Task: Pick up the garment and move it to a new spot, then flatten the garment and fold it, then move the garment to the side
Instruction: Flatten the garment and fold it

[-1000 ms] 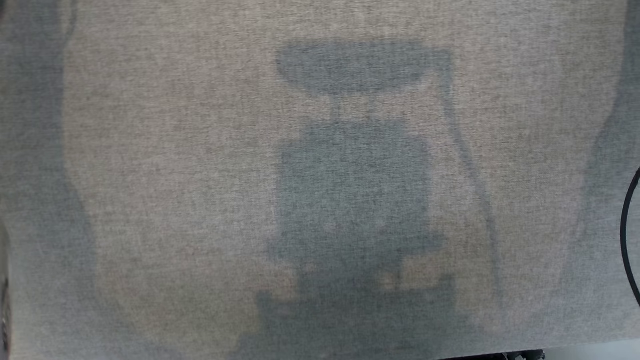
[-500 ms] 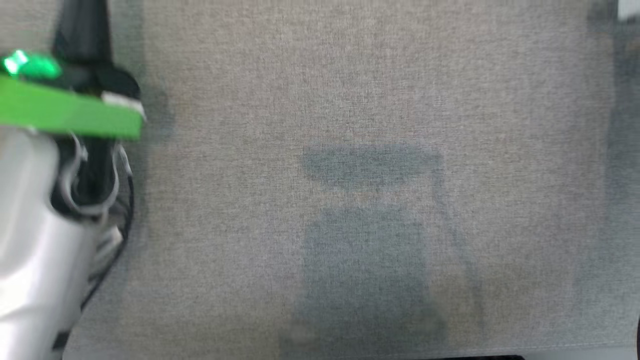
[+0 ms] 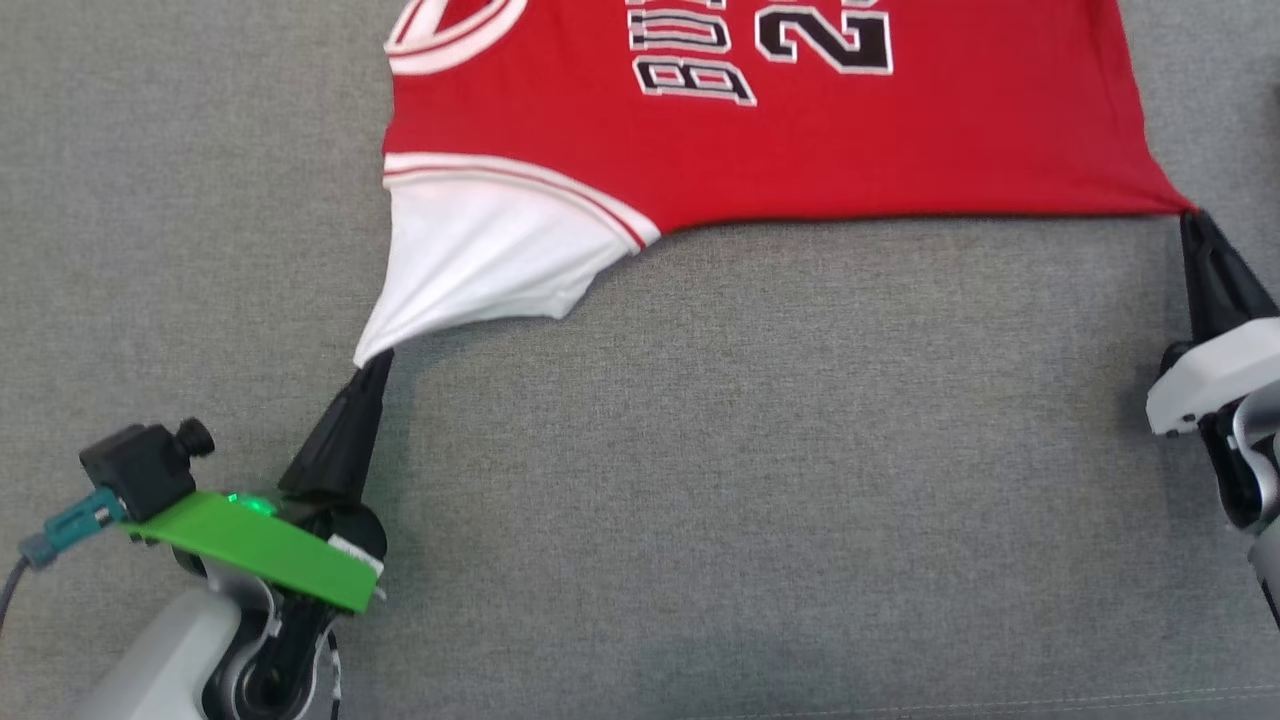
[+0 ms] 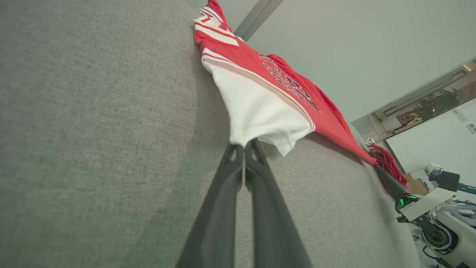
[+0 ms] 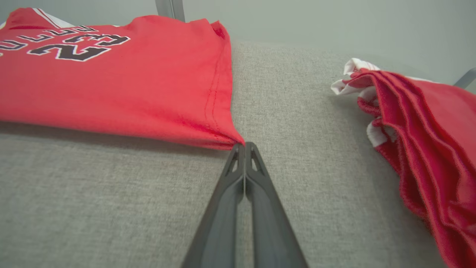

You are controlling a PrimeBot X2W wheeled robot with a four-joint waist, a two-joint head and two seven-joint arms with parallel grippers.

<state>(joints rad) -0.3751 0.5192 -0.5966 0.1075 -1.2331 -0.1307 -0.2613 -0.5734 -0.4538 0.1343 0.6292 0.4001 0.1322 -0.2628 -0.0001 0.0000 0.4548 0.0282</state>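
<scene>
The garment (image 3: 760, 150) is a red jersey with white sleeves and black lettering, spread on the grey cloth surface (image 3: 760, 480) at the top of the head view. My left gripper (image 3: 375, 362) is shut on the tip of its white sleeve (image 4: 256, 111), pulled to a point. My right gripper (image 3: 1188, 215) is shut on the red hem corner (image 5: 227, 136) at the right. In both wrist views the fingers are pressed together at the fabric edge. The jersey's upper part runs off the top of the head view.
Another red and white garment (image 5: 420, 141) lies bunched to the right of my right gripper. A wall and a metal post (image 5: 170, 8) stand behind the surface. A line of stitching in the surface runs along the bottom of the head view.
The head camera has swung, so the picture shifted from bare grey cloth with shadows to the jersey and both grippers holding its corners. The left arm came into view half a second ago.
</scene>
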